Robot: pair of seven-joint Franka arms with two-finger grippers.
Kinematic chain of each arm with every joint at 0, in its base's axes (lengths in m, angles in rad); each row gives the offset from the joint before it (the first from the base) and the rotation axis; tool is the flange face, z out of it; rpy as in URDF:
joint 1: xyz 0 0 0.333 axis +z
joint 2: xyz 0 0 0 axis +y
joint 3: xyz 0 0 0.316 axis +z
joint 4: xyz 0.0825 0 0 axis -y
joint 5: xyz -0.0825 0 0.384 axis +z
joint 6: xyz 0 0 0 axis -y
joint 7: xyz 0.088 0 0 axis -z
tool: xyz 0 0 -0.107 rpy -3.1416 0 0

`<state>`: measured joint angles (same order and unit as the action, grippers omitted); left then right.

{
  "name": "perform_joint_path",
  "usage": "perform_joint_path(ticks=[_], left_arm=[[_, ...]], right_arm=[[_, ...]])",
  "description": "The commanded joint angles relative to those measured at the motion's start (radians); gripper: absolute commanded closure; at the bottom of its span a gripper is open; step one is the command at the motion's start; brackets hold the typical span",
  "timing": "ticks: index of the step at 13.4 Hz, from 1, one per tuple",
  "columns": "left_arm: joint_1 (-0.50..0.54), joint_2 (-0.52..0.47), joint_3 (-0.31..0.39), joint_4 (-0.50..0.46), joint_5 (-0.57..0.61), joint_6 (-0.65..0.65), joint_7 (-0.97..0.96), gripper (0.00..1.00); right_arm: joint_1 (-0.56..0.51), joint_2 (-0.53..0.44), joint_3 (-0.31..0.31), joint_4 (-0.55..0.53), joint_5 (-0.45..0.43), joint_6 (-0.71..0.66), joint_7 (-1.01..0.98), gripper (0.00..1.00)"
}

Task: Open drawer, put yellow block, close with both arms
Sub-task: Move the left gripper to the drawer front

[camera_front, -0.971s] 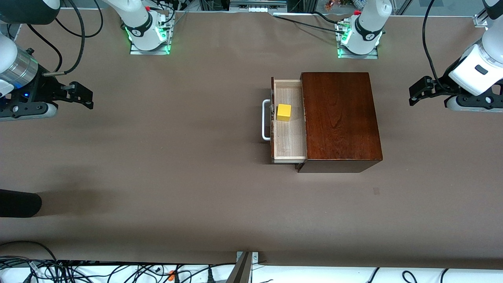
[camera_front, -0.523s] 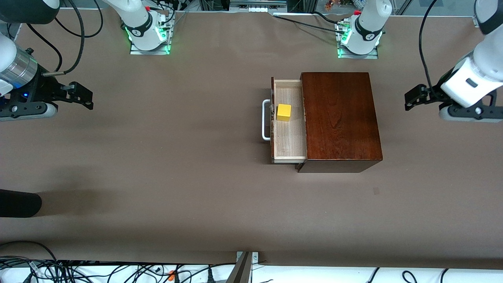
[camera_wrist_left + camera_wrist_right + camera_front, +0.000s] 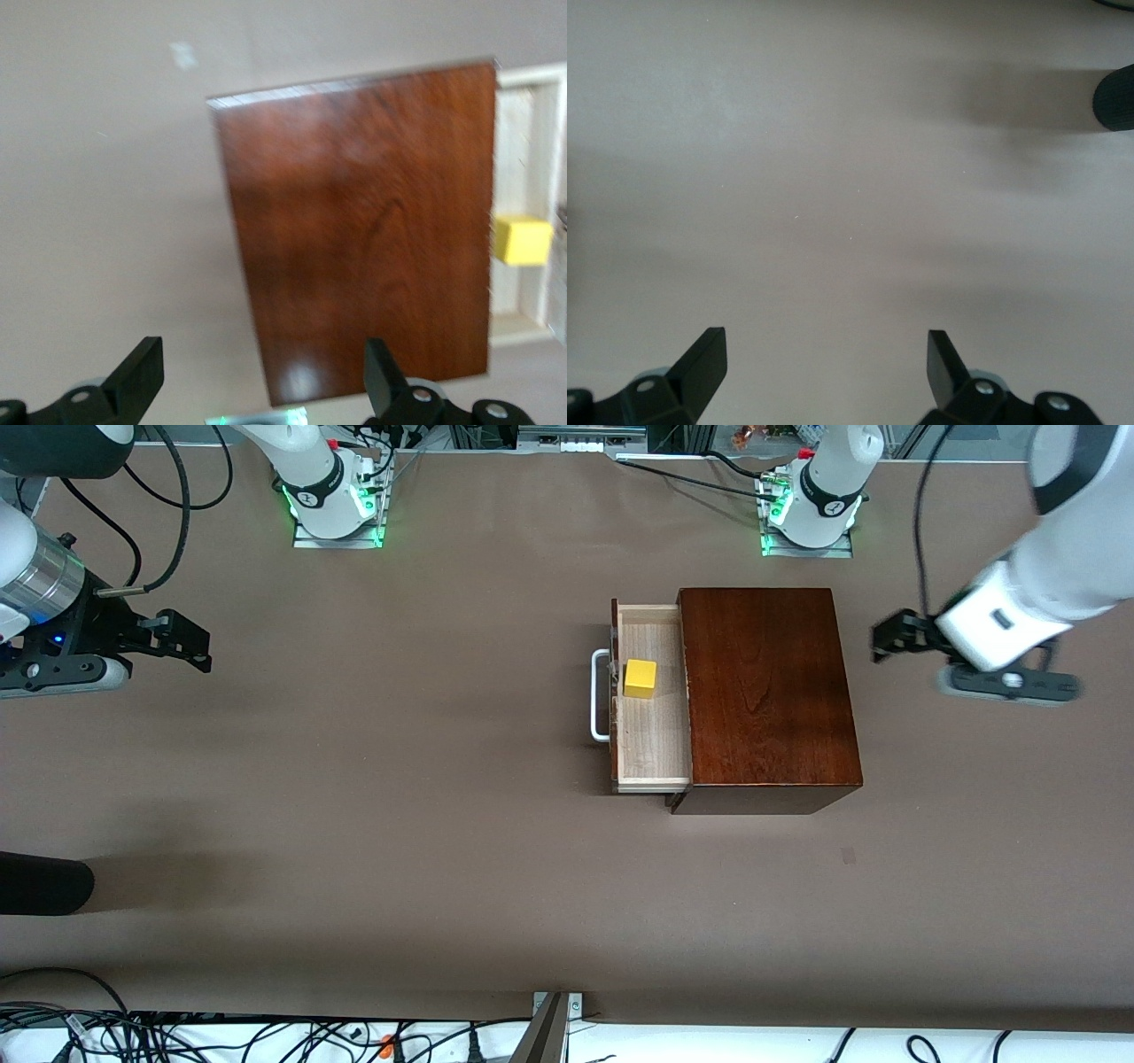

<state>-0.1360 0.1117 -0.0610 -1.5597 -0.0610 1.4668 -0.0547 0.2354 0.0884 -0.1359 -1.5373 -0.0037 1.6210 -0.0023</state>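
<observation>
Left tool, released and empty, hovers over the surface beside the box; right tool waits released, well apart. Yellow block sits in the open drawer.

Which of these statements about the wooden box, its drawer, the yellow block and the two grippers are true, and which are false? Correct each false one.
1. The drawer is pulled out. True.
2. The yellow block lies on the table beside the box. False: it sits inside the drawer.
3. The left gripper holds the block. False: its fingers are open and empty, over bare table at the left arm's end.
4. The right gripper is open and holds nothing. True.
5. The white handle is gripped by an arm. False: nothing touches it.
</observation>
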Motion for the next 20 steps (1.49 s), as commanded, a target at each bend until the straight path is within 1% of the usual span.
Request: perform_joint_path(ticks=[1,3,4,5,7,9,10,12,14,16,17,19,20], left_arm=[[-0.020,0.071,-0.058,0.036,-0.068,-0.039,0.012,0.00],[-0.036,0.127,-0.121,0.053,-0.088,-0.040,0.024,0.00],[-0.046,0.149,-0.169,0.056,-0.088,-0.024,0.056,0.00],[-0.048,0.178,-0.192,0.076,-0.091,0.019,0.090,0.00],[-0.051,0.244,-0.239,0.124,-0.094,0.032,0.235,0.00],[-0.057,0.269,-0.256,0.132,-0.121,0.041,0.390,0.00],[-0.072,0.282,-0.261,0.141,-0.129,0.064,0.435,0.00],[-0.097,0.307,-0.266,0.141,-0.134,0.140,0.539,0.00],[-0.122,0.319,-0.264,0.142,-0.149,0.229,0.695,0.00],[-0.126,0.344,-0.266,0.142,-0.195,0.276,0.789,0.00],[-0.134,0.367,-0.267,0.141,-0.216,0.317,0.840,0.00],[-0.177,0.426,-0.281,0.141,-0.230,0.448,0.971,0.00],[-0.192,0.453,-0.292,0.142,-0.243,0.505,1.002,0.00]], right_arm=[[-0.005,0.008,0.001,0.022,0.019,-0.006,0.010,0.00],[-0.005,0.008,-0.001,0.022,0.019,-0.006,0.010,0.00],[-0.005,0.010,-0.001,0.022,0.019,-0.006,0.010,0.00],[-0.007,0.010,-0.001,0.022,0.019,-0.006,0.010,0.00],[-0.008,0.010,-0.001,0.022,0.019,-0.006,0.010,0.00],[-0.011,0.010,-0.005,0.022,0.024,-0.006,0.010,0.00],[-0.011,0.010,-0.007,0.022,0.030,-0.006,0.010,0.00],[-0.011,0.010,-0.008,0.022,0.033,-0.006,0.010,0.00],[-0.013,0.010,-0.008,0.022,0.033,-0.006,0.010,0.00],[-0.013,0.010,-0.008,0.022,0.033,-0.006,0.010,0.00],[-0.013,0.010,-0.008,0.022,0.033,-0.006,0.010,0.00],[-0.013,0.010,-0.008,0.022,0.034,-0.006,0.010,0.00],[-0.013,0.010,-0.008,0.022,0.034,-0.006,0.010,0.00]])
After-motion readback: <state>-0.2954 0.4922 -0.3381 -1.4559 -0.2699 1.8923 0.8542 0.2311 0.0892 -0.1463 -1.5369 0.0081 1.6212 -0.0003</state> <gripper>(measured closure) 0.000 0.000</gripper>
